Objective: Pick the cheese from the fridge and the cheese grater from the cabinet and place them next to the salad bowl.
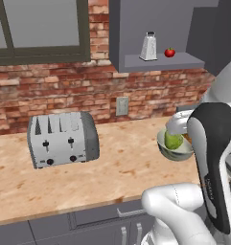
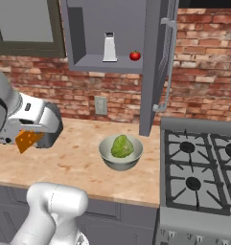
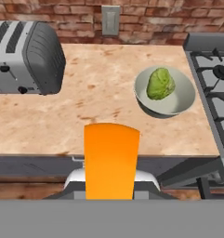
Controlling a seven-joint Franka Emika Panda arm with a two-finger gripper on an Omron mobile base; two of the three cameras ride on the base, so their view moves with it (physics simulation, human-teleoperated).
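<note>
Orange cheese [image 3: 112,160] pinched in the pincer [image 2: 27,139], carried above the front edge of the worktop [image 1: 121,158] and not yet set down. Fingers hidden behind the wedge in the hand view, pressed together on it by every sign. Wedge jutting forward out of the grip, pointed toward the far wall.

Salad bowl [image 3: 165,90] with green leaves ahead and to the right of the wedge in the hand view, well apart from it, bare worktop between. In the right base view, bowl [image 2: 121,151] near the stove [image 2: 203,177], cheese [image 2: 28,139] off to its left at the hand. Toaster [image 3: 26,58] on the far left, apart from both.

Step in hand, by judgement: bringing the cheese across to a free patch beside the bowl. Best done with a steady swing to the right and forward, low enough only once clear of the worktop edge, then a gentle descent just left of the bowl without nudging its rim. Release only with the wedge resting on the surface, then a straight lift away. Room worth leaving beside the bowl for the second item.

Grater [image 1: 148,47] upright in the open niche of the wall cabinet [image 1: 136,19], a small tomato [image 1: 169,52] beside it, both untouched. That half of the job not yet done.
</note>
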